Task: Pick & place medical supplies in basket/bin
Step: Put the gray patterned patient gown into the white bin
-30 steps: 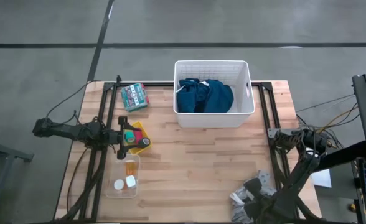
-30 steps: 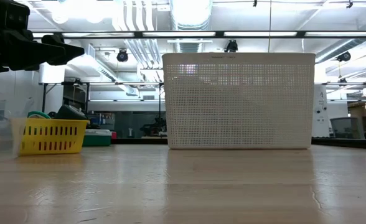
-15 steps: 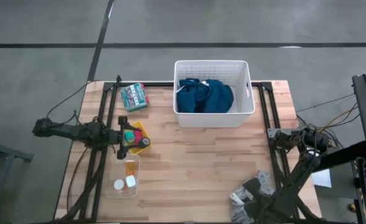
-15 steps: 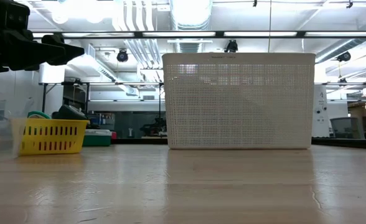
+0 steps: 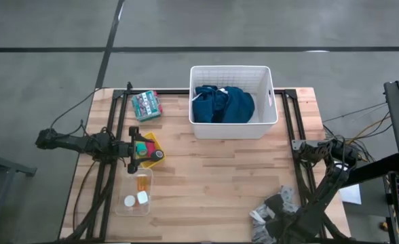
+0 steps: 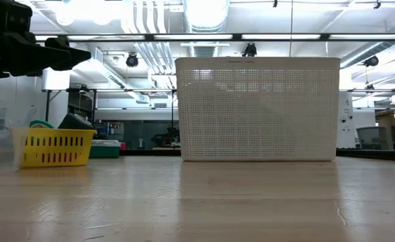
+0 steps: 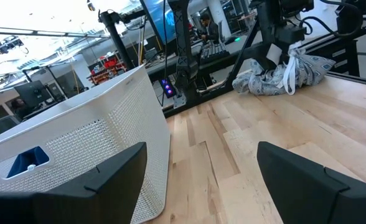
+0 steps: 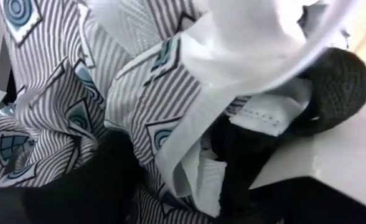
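Fingers of the right gripper (image 8: pixel 177 180) are seen pressed into the grey-white patterned cloth (image 8: pixel 65 93), folds and a white strap bunched between them; jaws apart, not yet clamped. Cloth lies crumpled at the table's near right corner (image 5: pixel 275 207), well apart from the white slotted tub (image 5: pixel 232 102).

Left gripper (image 7: pixel 198 180): fingers spread wide, nothing between, hovering over the yellow tray (image 5: pixel 147 147).

Judgement: jaws should be closed deep on a thick fold, not the loose strap, and the cloth lifted well clear of the tub wall.

Noted nearby: dark blue garment (image 5: pixel 221 104) already in the tub; orange pill bottle (image 5: pixel 142 181) in the clear box (image 5: pixel 133 203); green packet (image 5: pixel 146 105). Path across the table (image 5: pixel 213 176) appears unobstructed.
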